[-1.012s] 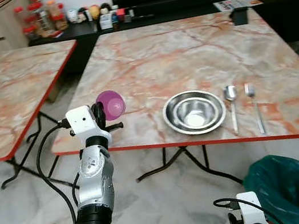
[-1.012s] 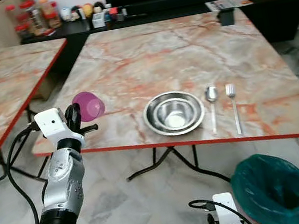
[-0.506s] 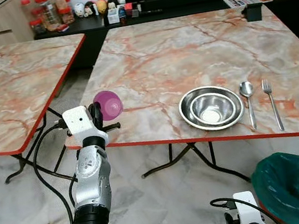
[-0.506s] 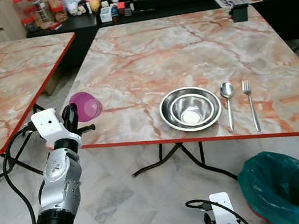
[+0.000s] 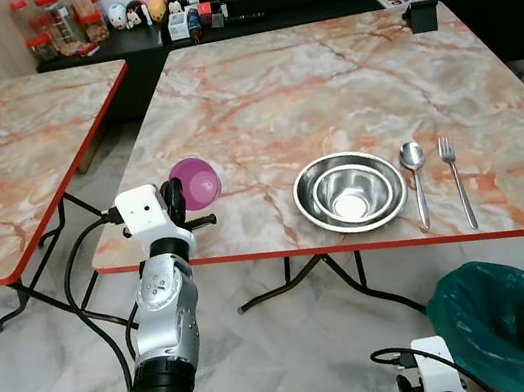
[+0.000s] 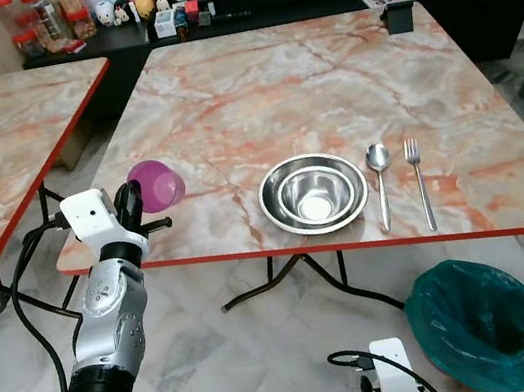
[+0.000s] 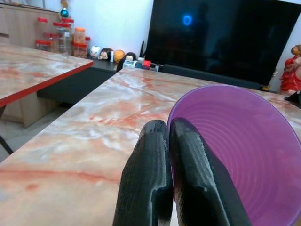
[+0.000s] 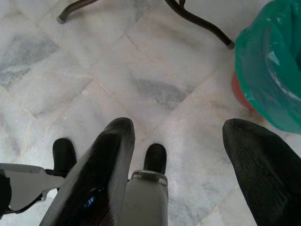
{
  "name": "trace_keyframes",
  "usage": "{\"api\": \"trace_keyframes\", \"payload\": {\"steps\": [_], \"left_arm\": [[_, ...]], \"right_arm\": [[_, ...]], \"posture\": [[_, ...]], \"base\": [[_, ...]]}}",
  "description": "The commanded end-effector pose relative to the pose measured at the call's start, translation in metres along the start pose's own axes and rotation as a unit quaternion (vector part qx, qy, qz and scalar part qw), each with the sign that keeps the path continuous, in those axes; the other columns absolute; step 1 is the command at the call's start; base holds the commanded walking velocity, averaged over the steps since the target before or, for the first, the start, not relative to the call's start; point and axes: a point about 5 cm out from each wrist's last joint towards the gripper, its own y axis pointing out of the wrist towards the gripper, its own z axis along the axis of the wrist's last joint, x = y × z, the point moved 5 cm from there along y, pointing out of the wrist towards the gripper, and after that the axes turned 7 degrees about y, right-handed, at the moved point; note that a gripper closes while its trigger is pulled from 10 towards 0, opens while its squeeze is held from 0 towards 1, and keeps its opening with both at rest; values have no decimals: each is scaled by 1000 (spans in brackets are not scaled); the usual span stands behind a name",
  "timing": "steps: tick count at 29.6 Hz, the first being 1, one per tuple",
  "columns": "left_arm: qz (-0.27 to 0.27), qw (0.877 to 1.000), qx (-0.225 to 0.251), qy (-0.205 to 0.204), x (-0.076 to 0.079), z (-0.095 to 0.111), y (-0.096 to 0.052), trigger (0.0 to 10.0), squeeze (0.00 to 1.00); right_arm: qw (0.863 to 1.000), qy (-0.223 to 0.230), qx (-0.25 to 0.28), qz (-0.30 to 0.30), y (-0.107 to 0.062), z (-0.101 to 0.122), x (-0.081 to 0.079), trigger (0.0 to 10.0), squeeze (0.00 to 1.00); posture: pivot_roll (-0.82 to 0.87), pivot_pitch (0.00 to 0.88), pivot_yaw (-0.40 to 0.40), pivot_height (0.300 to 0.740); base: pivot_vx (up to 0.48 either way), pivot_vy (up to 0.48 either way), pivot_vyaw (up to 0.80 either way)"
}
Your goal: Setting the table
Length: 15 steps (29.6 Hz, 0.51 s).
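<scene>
1. At the near left corner of the table [image 5: 322, 74], a purple cup [image 5: 196, 182] is held tipped on its side by the left gripper [image 5: 178, 203], whose fingers are pinched together over the cup's rim.
2. Further right on the table, a steel bowl [image 5: 350, 192], a spoon [image 5: 415, 179] and a fork [image 5: 457, 177] are laid side by side.
3. Low over the floor beside a green-lined bin [image 5: 501, 324], the right gripper [image 8: 181, 165] is seen hanging idle with its fingers spread wide.
4. Since only the thin rim is gripped, a slip or twist of the cup could be expected, and it could roll off the close table edge if released tilted.
5. Compared with a second ago, the cup and left gripper are unchanged in pose; only the camera's framing has shifted.
</scene>
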Motion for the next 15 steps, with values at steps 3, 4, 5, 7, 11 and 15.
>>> {"api": "trace_keyframes", "payload": {"steps": [3, 4, 5, 7, 11, 15], "left_arm": [[-9, 1000, 10, 0, 3, 8, 3, 10000, 0], [-9, 1000, 9, 0, 3, 7, 3, 10000, 0], [-9, 1000, 9, -1, 3, 7, 3, 10000, 0], [-9, 1000, 9, -1, 3, 7, 3, 10000, 0], [-11, 1000, 10, -2, 4, 8, 3, 10000, 0], [-15, 1000, 11, -3, 5, 8, 3, 10000, 0]], "right_arm": [[1000, 0, 2, 4, 0, 1, -3, 10000, 0], [1000, 1, 2, 3, 0, 1, -3, 10000, 0], [1000, 1, 2, 3, 0, 1, -3, 10000, 0], [1000, 1, 2, 3, 0, 1, -3, 10000, 0], [1000, 5, -2, 8, 0, -1, -4, 10000, 0], [1000, 2, 0, 8, 0, 0, -4, 10000, 0]], "posture": [[17, 47, 60, 736], [17, 47, 60, 736], [17, 47, 60, 736], [17, 47, 60, 736], [17, 48, 61, 731], [19, 49, 62, 726]], "base": [[294, 0, 0], [296, 0, 0], [296, 0, 0], [296, 0, 0], [311, 0, 0], [317, 0, 0]]}}
